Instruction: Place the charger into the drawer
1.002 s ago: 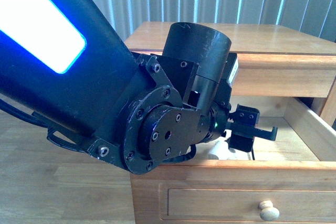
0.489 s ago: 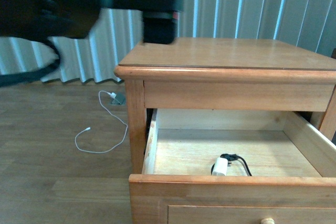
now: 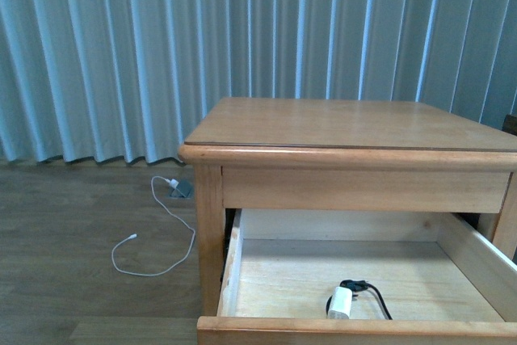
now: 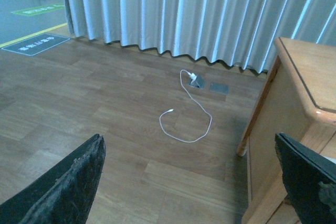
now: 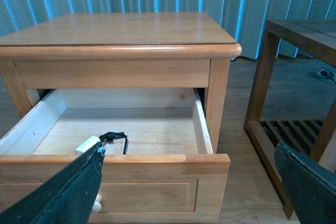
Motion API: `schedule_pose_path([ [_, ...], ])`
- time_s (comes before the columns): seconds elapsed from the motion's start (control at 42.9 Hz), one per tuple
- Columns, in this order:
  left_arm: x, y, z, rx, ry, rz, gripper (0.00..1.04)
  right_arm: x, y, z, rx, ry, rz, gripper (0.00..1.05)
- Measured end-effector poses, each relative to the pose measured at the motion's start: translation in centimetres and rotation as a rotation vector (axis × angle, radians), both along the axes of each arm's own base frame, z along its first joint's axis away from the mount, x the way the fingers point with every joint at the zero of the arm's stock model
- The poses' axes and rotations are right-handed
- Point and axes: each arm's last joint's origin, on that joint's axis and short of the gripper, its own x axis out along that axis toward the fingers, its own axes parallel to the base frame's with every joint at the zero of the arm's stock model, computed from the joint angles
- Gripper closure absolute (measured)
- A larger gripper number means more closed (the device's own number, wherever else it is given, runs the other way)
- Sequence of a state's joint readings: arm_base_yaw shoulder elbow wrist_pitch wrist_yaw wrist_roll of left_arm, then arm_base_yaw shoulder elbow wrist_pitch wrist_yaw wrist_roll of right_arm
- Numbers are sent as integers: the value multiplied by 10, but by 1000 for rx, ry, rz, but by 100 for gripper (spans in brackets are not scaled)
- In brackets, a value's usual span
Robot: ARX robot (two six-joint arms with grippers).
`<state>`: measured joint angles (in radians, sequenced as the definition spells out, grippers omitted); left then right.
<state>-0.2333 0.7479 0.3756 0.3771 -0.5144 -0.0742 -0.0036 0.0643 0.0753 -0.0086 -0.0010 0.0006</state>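
The left arm, which filled the upper left of the front view half a second ago, has left that view, and the framing sits slightly higher on the curtain (image 3: pixel 242 30). The charger (image 3: pixel 341 302) lies where it lay then, on the pale floor of the open drawer (image 3: pixel 229 268), at the lower centre-right of the frame, close behind the drawer's front board. We read its white body as lying flat, long axis running roughly front to back with a slight lean. The black cable leaves its far end and loops away to the right.

No brand or print is legible on it. In the left wrist view, two floor markings, one green and one grey-blue, carry writing too small to read.

The left gripper (image 4: pixel 187 145) has its fingers spread wide, with only bare floor and the thin white cable (image 4: pixel 184 121) between them. The right gripper (image 5: pixel 187 150) is likewise spread wide and grips nothing, framing the drawer front (image 5: pixel 131 182) and the charger (image 5: pixel 88 145).
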Motion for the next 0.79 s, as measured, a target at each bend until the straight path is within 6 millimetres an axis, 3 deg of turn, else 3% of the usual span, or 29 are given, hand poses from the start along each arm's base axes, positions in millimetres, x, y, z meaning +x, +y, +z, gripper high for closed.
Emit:
schedule_pose_path([
  [0.186, -1, 1, 1, -13, -9, -34, 8, 0, 0, 0, 0, 0, 0, 8],
  [0.35, -11, 7, -16, 49, 12, -281, 36, 0, 0, 0, 0, 0, 0, 8],
  [0.723, -32, 25, -50, 66, 15, -278, 100, 0, 0, 0, 0, 0, -1, 8],
  [0.792, -35, 25, -54, 68, 14, -281, 101, 0, 0, 0, 0, 0, 0, 8],
])
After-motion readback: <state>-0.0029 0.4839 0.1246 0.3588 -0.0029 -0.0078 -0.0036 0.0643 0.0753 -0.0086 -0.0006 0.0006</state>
